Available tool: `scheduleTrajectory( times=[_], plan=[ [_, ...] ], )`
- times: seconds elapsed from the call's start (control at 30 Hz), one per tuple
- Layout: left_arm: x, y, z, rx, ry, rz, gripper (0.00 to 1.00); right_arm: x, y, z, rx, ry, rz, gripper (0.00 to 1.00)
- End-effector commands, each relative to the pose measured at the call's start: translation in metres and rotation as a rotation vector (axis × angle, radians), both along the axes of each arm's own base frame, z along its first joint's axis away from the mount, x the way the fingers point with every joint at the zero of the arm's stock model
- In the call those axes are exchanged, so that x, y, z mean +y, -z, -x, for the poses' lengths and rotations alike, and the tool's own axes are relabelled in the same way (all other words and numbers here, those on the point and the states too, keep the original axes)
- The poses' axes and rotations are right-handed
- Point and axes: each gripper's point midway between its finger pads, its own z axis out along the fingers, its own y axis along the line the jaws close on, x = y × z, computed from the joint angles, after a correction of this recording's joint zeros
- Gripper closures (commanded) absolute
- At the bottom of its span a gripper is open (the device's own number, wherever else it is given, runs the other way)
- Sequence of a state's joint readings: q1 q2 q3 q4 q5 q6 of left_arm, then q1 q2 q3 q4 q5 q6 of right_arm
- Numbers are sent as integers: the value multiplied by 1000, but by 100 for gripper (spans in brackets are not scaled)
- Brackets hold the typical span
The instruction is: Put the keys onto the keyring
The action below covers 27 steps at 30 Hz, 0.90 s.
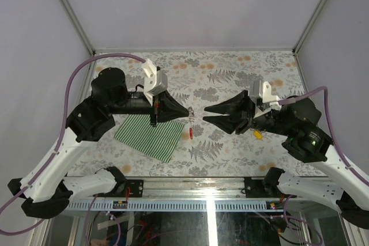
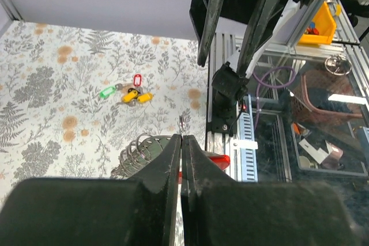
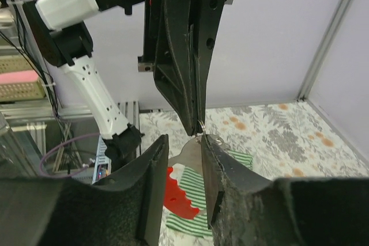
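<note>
Keyring [image 1: 191, 126] hangs over the middle of the surface [image 1: 230, 67], pinched by my left fingers [image 1: 185, 112], which are pressed together on it so the red tag dangles free. My right fingers [image 1: 205, 114] face it from the right, apart and empty. The keys [image 1: 258, 135] lie under my right arm; the striped cloth [image 1: 149, 133] is to the near left.

From the left wrist, my left fingers [image 2: 182, 142] clamp the keyring [image 2: 137, 151], with its coils on one side and the red tag on the other. The keys [image 2: 130, 93] lie bunched on open surface, well apart from its edges.

From the right wrist, my right fingers [image 3: 183, 142] stand apart just below the left fingers [image 3: 198, 120]. The keyring [image 3: 173, 195] hangs between them, above the cloth [image 3: 233, 162]. I judge that holding the ring up leaves room to thread a key.
</note>
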<state>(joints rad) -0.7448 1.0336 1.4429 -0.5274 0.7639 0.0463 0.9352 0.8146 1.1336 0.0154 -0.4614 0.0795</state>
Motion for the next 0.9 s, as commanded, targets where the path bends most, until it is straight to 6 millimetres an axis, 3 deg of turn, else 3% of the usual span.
scheduleTrajectory(
  times=[0.0,0.23,0.57,0.87],
  plan=[
    [4,-3,6,-28,38,-44,100,-7,7,-2,-9,37,104,63],
    [3,7,4,-14,48,-121,100,7,27,-4,47,-16,242,59],
    [-3,28,9,-32,37,-247,100,22,36,-4,79,-79,296,55],
    [2,36,9,-40,21,-288,100,25,44,3,80,-138,327,62]
  ],
)
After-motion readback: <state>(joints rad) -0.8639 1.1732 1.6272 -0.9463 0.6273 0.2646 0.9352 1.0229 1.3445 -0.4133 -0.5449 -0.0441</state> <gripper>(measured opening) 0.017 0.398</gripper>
